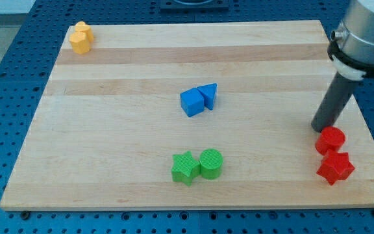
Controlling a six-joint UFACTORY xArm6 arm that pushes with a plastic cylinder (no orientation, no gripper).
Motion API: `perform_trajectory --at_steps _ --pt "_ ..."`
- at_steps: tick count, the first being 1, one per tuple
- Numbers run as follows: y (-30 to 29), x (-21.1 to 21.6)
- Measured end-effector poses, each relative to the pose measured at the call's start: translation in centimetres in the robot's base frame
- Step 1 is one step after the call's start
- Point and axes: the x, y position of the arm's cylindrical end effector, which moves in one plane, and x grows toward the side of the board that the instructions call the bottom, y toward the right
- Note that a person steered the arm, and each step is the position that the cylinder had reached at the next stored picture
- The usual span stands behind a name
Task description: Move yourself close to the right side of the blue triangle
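Observation:
The blue triangle point(208, 95) lies near the middle of the wooden board point(122, 130), touching a blue cube point(191, 103) on its left. My tip point(319, 128) rests on the board far to the view's right of the triangle, just above the red cylinder point(330, 140). The rod rises up and to the right from the tip to the arm's grey body at the view's top right.
A red star point(335, 168) sits below the red cylinder near the board's right edge. A green star point(185, 168) and a green cylinder point(211, 163) sit side by side at the view's bottom centre. Two yellow blocks point(80, 37) lie at the top left corner.

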Motion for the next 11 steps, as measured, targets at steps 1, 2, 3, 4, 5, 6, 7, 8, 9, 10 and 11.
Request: perform_trajectory --at_steps 1,2,3,4,5,6,7,8,9,10,11 --pt "0.0 -0.6" --pt "-0.1 -1.8" --pt "-1.2 -4.6" --pt "-3.6 -6.8" --pt "-5.3 -10.9" --pt "-7.3 -11.8" --pt "-7.4 -11.8" --pt "-9.1 -11.7" --pt "-13.9 -11.2" --pt "-15.4 -9.9" --pt "-15.5 -6.6"
